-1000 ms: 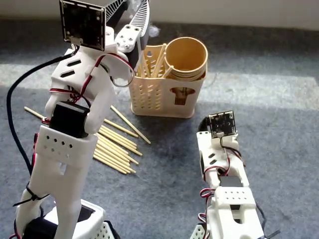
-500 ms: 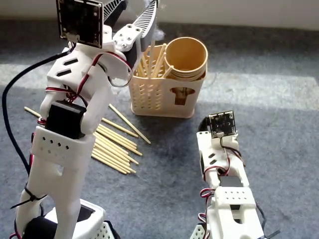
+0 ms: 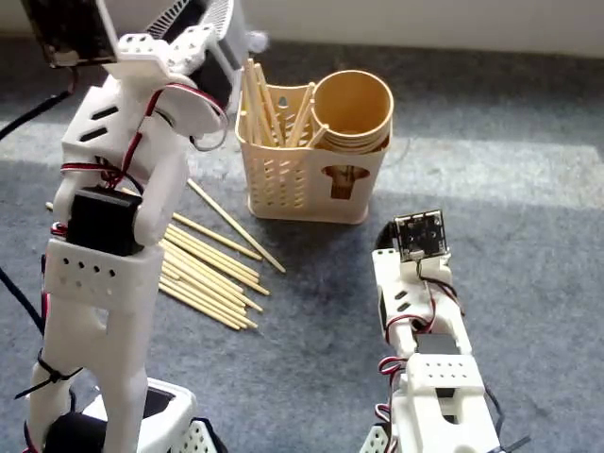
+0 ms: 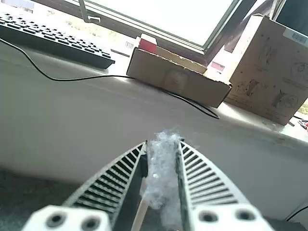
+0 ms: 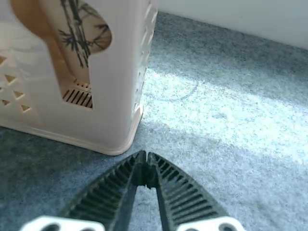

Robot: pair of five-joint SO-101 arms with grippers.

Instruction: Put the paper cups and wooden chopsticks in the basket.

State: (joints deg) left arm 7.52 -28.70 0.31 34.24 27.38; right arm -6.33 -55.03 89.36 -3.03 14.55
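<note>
The cream basket [image 3: 283,184] stands mid-table with stacked paper cups [image 3: 354,104] in its right half and several chopsticks [image 3: 260,99] leaning upright in its left half. A loose pile of wooden chopsticks [image 3: 212,269] lies on the carpet in front of it, to the left. My left gripper [image 3: 241,28] hangs high, just left of the basket's back corner. Its fingers [image 4: 162,144] stand slightly apart with a tuft of white fluff [image 4: 161,173] between them and a chopstick end [image 4: 141,214] low beside one finger. My right gripper [image 5: 146,161] is shut, low above the carpet near the basket [image 5: 120,72].
Grey carpet [image 3: 510,217] covers the table, with open room right of the basket. The left arm [image 3: 104,245] towers over the loose pile. A white wall [image 4: 72,120] runs along the back, with a ledge of boxes and a keyboard above it.
My left arm has swung left and back from above the basket. The chopsticks it partly hid now show clearly in the basket's left corner. The right arm has not moved.
</note>
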